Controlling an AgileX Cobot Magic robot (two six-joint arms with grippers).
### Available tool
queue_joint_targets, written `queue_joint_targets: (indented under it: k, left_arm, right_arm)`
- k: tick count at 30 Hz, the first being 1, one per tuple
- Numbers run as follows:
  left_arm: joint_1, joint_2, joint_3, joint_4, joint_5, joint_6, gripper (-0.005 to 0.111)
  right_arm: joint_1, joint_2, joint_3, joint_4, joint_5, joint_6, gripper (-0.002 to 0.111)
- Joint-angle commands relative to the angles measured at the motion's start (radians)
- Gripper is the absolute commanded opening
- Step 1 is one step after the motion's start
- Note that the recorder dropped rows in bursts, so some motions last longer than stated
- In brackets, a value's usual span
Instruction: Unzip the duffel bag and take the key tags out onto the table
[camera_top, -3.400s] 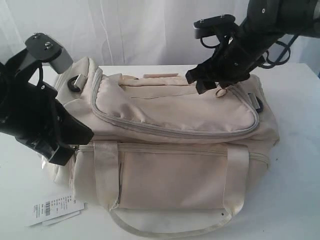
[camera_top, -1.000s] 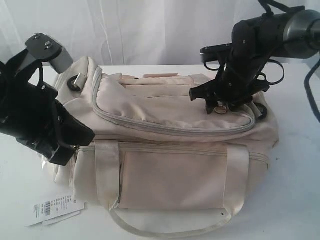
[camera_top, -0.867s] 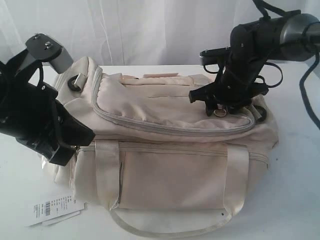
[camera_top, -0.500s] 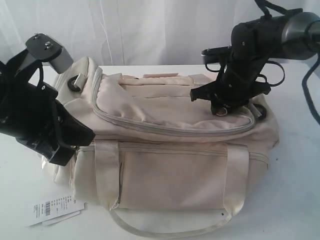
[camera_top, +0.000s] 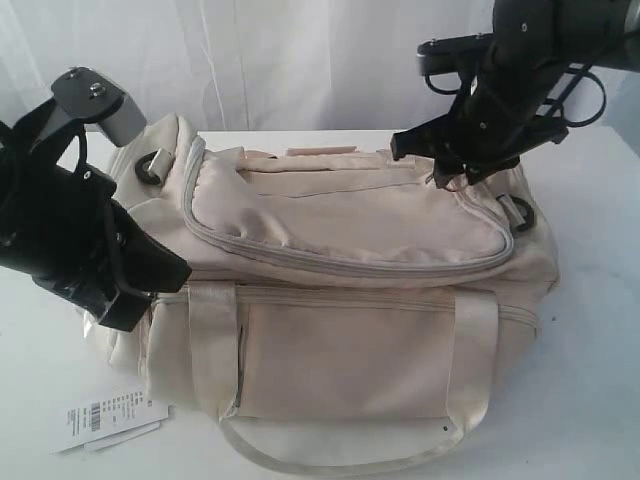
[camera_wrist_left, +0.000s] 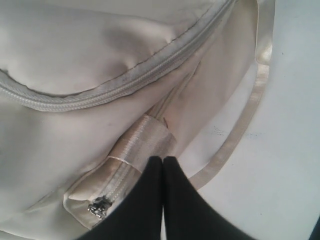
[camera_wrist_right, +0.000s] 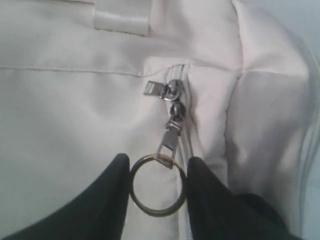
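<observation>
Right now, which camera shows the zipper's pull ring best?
The right wrist view: the pull ring sits large and sharp between the right gripper's fingers. In the exterior view it is tiny, mostly hidden under that gripper. The left wrist view misses it.

Duffel bag's (camera_top: 350, 340) left end behind left arm (camera_top: 70, 240)

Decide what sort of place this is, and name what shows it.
Likely a robot lab or test bench: white table, plain white curtain behind, two black robot arms at a duffel bag.

Satiny cream cloth duffel bag (camera_top: 350, 230), shiny metal zipper ring (camera_wrist_right: 159, 212)
</observation>
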Motion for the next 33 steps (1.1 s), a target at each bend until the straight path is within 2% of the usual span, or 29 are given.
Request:
queue_joint_targets:
  k: [1, 25, 28, 33]
  left_arm:
    - [-0.005, 0.001, -0.006, -0.025, 0.016, 0.002, 0.000]
    - [-0.005, 0.001, -0.006, -0.027, 0.016, 0.002, 0.000]
    - [-0.005, 0.001, -0.006, -0.027, 0.016, 0.002, 0.000]
    - [-0.005, 0.001, -0.006, -0.027, 0.016, 0.002, 0.000]
  right_arm:
    - [0.000, -0.024, -0.003, -0.080, 0.067, -0.016, 0.003]
    - [0.000, -0.077, -0.003, -0.099, 0.236, -0.072, 0.003]
    - [0.000, -0.075, -0.001, -0.060, 0.201, -0.067, 0.003]
    - [0.000, -0.069, -0.001, 0.117, 0.052, -0.070, 0.005]
